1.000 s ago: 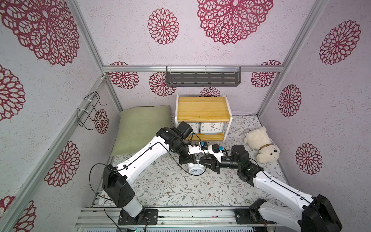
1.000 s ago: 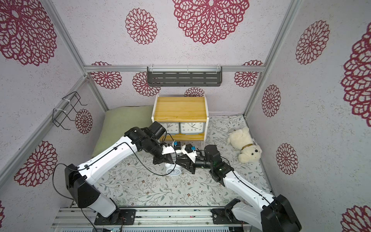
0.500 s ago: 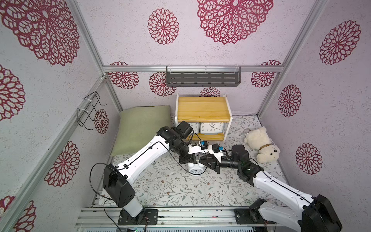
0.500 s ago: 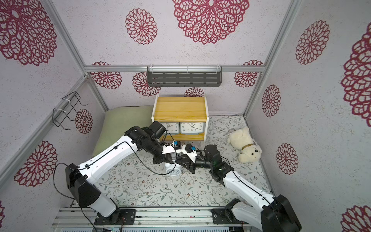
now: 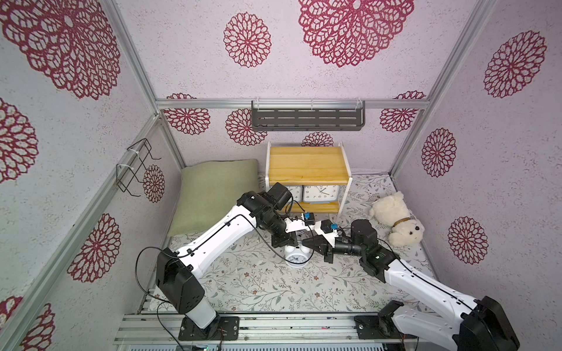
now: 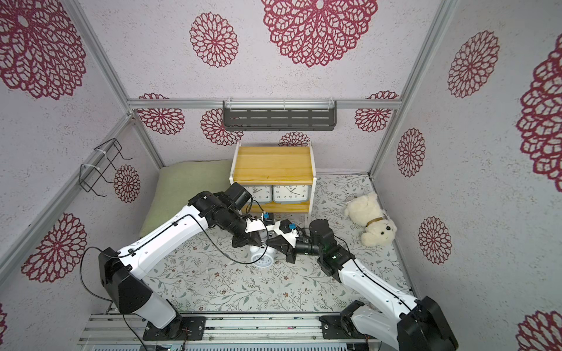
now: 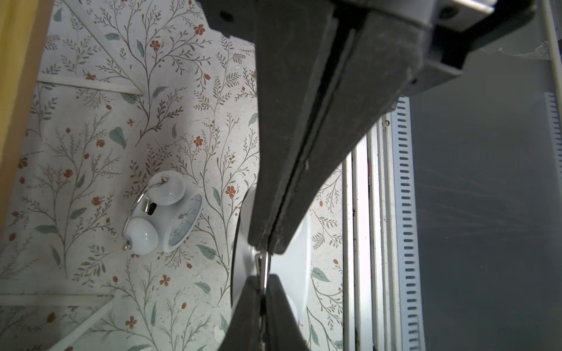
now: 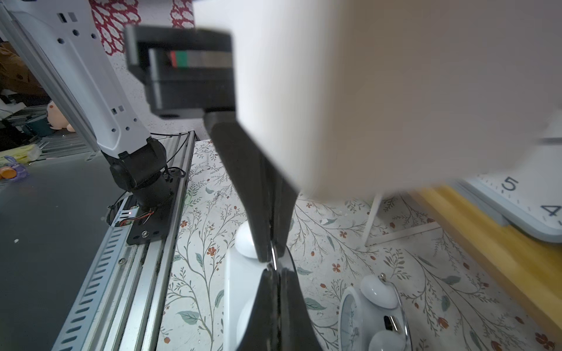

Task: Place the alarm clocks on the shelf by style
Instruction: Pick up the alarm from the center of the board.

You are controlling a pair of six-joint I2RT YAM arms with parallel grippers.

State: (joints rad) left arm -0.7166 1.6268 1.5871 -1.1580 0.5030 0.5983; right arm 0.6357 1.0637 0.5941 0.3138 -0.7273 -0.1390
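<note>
A round white twin-bell alarm clock (image 5: 295, 256) stands low over the floral mat, in front of the shelf (image 5: 307, 165). Both grippers meet over it and pinch its thin wire handle (image 7: 265, 264). My left gripper (image 7: 264, 278) is shut on the wire. My right gripper (image 8: 275, 272) is shut on the same wire from the opposite side. A second round twin-bell clock (image 7: 164, 212) stands free on the mat between the held clock and the shelf; in both top views the arms hide it. Two rectangular light-grey clocks (image 5: 320, 193) (image 5: 293, 193) stand side by side on the shelf's lower board. The top board is bare.
A white teddy bear (image 5: 395, 221) lies to the right of the shelf and a green pillow (image 5: 213, 194) to its left. A dark slotted rack (image 5: 307, 120) hangs on the back wall, a black wire basket (image 5: 137, 167) on the left wall. The metal rail (image 5: 273, 325) runs along the front.
My right gripper has closed on the clock's wire handle next to the left gripper. Both arms and the clock have stayed almost where they were.
</note>
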